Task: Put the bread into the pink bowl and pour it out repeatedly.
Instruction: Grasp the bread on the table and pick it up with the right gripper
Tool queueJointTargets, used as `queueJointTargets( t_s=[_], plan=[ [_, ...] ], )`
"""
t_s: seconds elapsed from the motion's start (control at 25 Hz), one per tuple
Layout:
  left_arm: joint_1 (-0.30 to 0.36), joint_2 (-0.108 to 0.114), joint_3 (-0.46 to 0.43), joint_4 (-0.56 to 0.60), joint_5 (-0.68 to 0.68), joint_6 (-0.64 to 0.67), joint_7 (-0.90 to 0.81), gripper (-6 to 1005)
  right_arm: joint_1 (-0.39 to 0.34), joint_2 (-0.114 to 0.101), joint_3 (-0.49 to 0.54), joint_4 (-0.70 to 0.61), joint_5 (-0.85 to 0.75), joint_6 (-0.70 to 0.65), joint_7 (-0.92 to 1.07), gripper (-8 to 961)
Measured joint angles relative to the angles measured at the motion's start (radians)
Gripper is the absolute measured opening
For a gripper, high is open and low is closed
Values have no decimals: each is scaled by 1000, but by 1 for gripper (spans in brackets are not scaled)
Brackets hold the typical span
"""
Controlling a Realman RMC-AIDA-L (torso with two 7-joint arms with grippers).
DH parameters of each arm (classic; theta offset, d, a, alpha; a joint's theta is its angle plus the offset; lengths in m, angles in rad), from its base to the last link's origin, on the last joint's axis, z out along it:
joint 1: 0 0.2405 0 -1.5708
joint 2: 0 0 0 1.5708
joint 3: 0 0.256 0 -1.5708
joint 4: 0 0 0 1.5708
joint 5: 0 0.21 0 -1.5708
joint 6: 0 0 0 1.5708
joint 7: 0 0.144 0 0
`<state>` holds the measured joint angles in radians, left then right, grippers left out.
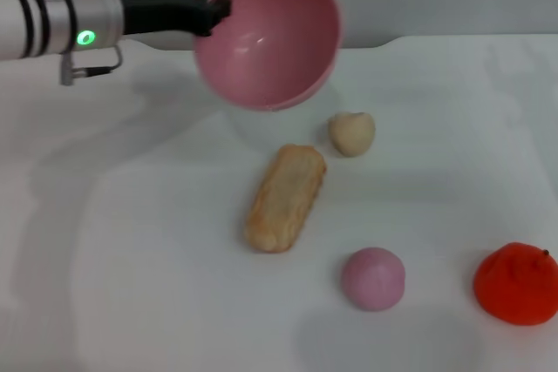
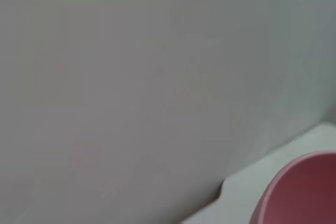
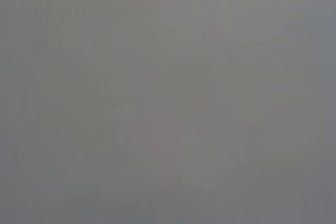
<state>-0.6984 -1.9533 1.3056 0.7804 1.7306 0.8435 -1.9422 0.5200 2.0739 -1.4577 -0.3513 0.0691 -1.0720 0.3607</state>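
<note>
Left pincer (image 1: 218,13) grips tipped pink bowl (image 1: 270,37) above the bread (image 1: 285,198).

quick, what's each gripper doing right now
Left gripper: shut on the rim of the pink bowl, held tipped above the table; the bread lies on the table.
Right gripper: not in view.

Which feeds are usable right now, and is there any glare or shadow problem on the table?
Head view: usable, soft shadows under the bread and lifted pink bowl; small glint inside the bowl. Left wrist view: mostly blank wall, bowl rim in a corner. Right wrist view: featureless grey, unusable.
</note>
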Motion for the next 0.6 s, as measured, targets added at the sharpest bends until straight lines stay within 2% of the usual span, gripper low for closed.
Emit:
queueJointTargets(
  t_s=[0.16, 0.24, 0.44, 0.6],
  plan=[
    [-19, 8, -101, 0, 229, 79, -100, 57, 23, -2, -2, -10, -1, 91, 24, 594],
    [-19, 12, -145, 1, 285, 109, -124, 57, 37, -5, -3, -29, -3, 168, 50, 594],
    [3, 31, -204, 3, 317, 149, -135, 57, 69, -9, -5, -124, -61, 380, 75, 594],
    [22, 39, -224, 4, 319, 154, -136, 57, 122, -16, -10, -216, -153, 609, 137, 594]
  ],
)
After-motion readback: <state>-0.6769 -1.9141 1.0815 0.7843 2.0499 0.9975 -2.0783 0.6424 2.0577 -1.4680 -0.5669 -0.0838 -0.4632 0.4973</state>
